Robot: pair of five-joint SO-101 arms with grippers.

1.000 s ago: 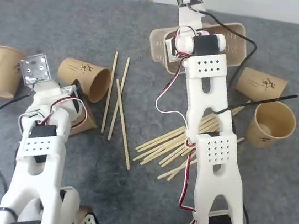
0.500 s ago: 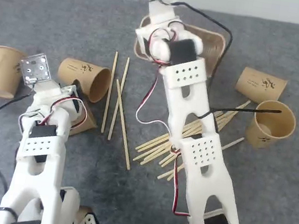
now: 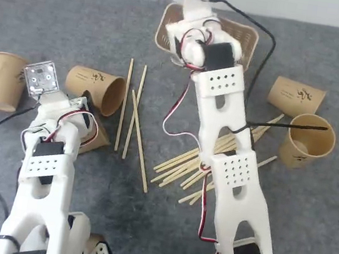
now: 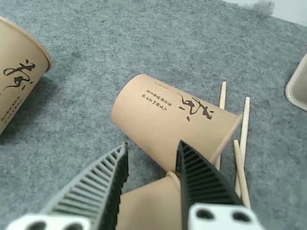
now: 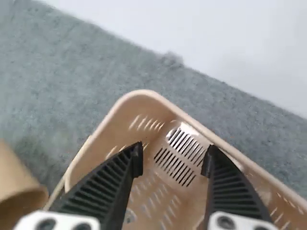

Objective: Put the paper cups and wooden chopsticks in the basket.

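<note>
**Grey felt worktop** [image 3: 306,234] is carrying all items. **Beige slotted plastic basket** [image 3: 246,42] is lying at the side far from the arm bases. The right end effector [image 5: 173,152] is hovering over it, jaws wide and gripping nothing. The left end effector [image 4: 152,149] is hanging partly open just above a brown paper cup lying on its side [image 4: 168,117]. Other cups and pale wooden chopsticks [image 3: 183,167] are lying outside the basket. Judged step: basket repositioning under way. The next move is calling for shifting and turning the basket with the right gripper.
</note>
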